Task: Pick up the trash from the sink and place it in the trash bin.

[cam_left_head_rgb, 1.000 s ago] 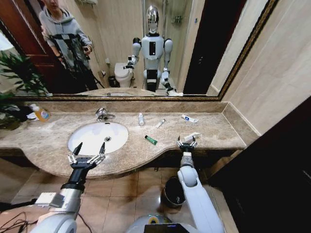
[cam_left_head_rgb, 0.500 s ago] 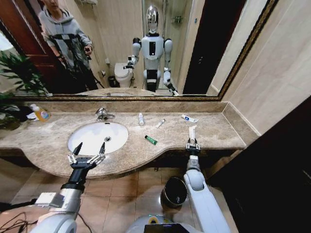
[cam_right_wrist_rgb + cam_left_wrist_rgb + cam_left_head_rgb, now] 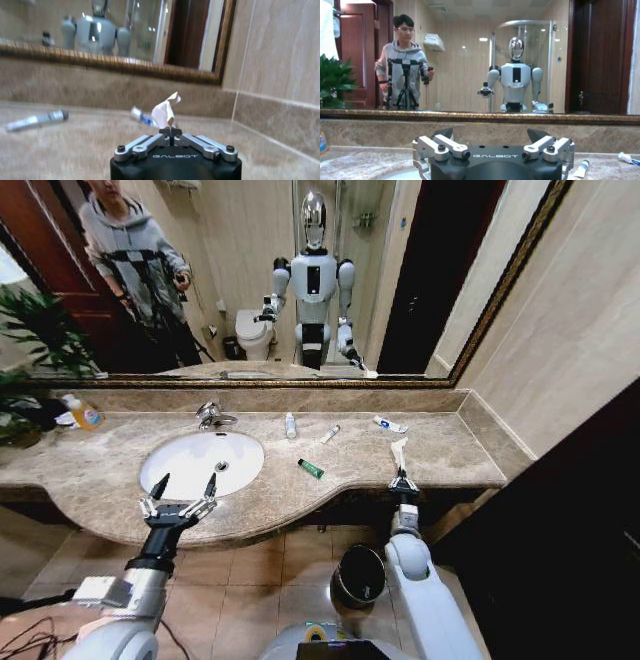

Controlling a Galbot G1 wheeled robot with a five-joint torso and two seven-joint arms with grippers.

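My right gripper [image 3: 402, 479] is shut on a crumpled white tissue [image 3: 398, 452] and holds it upright above the counter's front right edge. In the right wrist view the tissue [image 3: 167, 110] sticks up from the shut gripper [image 3: 171, 131]. On the marble beside the sink [image 3: 180, 472] lie a dark green tube [image 3: 311, 469], a tiny white bottle [image 3: 291, 425], a white tube [image 3: 330, 434] and a blue-marked tube [image 3: 390, 424]. The basin itself holds nothing. The trash bin [image 3: 358, 575] stands on the floor under the counter, below my right arm. My left gripper [image 3: 178, 498] hangs open at the sink's front rim.
A chrome faucet [image 3: 210, 415] stands behind the basin. An orange-yellow bottle [image 3: 85, 414] and a plant [image 3: 35, 330] are at the far left. A mirror runs along the back wall, and a side wall closes the counter on the right.
My right gripper has shut on the white tissue that lay on the counter, raised it upright and drawn it slightly right and toward me. The left arm has not moved.
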